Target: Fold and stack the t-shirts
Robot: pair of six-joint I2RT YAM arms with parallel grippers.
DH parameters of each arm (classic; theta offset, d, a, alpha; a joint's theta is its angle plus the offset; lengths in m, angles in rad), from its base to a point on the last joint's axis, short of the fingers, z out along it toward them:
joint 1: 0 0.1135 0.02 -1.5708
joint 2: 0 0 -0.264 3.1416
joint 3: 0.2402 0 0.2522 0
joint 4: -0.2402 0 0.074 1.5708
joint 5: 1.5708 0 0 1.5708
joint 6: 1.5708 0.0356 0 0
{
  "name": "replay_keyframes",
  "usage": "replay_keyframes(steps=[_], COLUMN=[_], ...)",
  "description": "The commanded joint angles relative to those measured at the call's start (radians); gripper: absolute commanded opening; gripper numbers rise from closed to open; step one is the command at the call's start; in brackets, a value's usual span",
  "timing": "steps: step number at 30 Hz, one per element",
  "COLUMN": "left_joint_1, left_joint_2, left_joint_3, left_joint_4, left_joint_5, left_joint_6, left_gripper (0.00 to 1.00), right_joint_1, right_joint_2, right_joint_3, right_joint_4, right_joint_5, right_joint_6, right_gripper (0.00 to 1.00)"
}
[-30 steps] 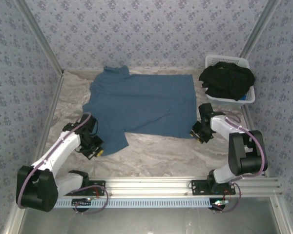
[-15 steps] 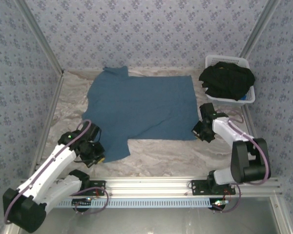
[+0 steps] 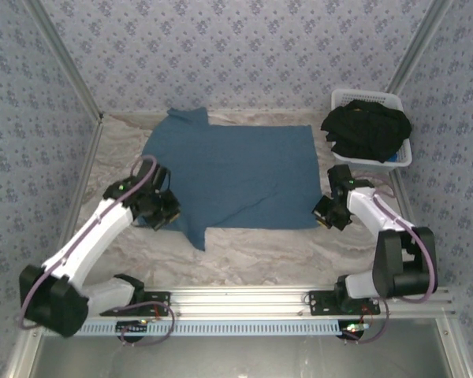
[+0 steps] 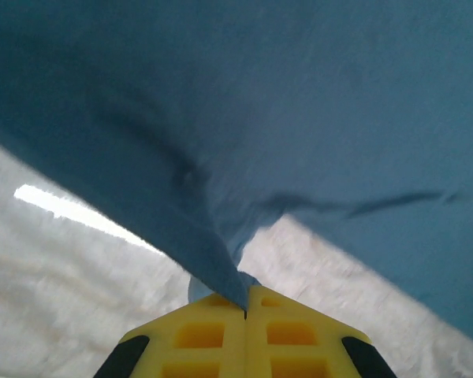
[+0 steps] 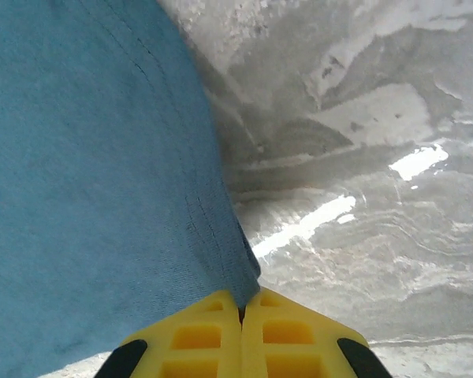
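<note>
"Yellow pads (image 4: 201,335) pinched shut on teal cloth, both sides?"

"Yes, the left end effector (image 3: 164,211) clamps the sleeve edge and the right end effector (image 3: 329,214) the hem corner. The teal t-shirt (image 3: 236,169) spreads from both toward the upper frame, long axis left-right on the counter (image 3: 252,248)."

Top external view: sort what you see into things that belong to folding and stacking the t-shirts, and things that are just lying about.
Belongs to the job:
- teal-blue t-shirt, spread flat
- black t-shirts, heaped in the basket
- left gripper, shut on the teal shirt's near-left part
- right gripper, shut on its near-right corner

Just there:
- white slatted basket
- table
</note>
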State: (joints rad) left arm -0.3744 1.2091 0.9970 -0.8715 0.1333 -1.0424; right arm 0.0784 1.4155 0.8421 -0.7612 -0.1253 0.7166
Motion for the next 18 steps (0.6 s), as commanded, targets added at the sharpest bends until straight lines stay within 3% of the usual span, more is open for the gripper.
replay_keyframes(steps=[1,8,18], left_joint_1=[0.059,0.135,0.196], left_joint_2=[0.107,0.366,0.575], left_joint_3=[0.127,0.36,0.628], left_joint_4=[0.081,0.075,0.059], left_joint_5=[0.031,0.056,0.037], left_joint_6=[0.13,0.287,0.384], left_gripper=[0.0,0.0,0.0], right_joint_1=[-0.016,-0.017,-0.015], right_joint_2=[0.084,0.219,0.342], right_joint_3=[0.097,0.277,0.475], right_joint_4=[-0.002,-0.051,-0.096], right_joint_5=[-0.077,-0.026,0.071], right_joint_6=[-0.069,-0.133,-0.152], right_gripper=[0.0,0.0,0.0])
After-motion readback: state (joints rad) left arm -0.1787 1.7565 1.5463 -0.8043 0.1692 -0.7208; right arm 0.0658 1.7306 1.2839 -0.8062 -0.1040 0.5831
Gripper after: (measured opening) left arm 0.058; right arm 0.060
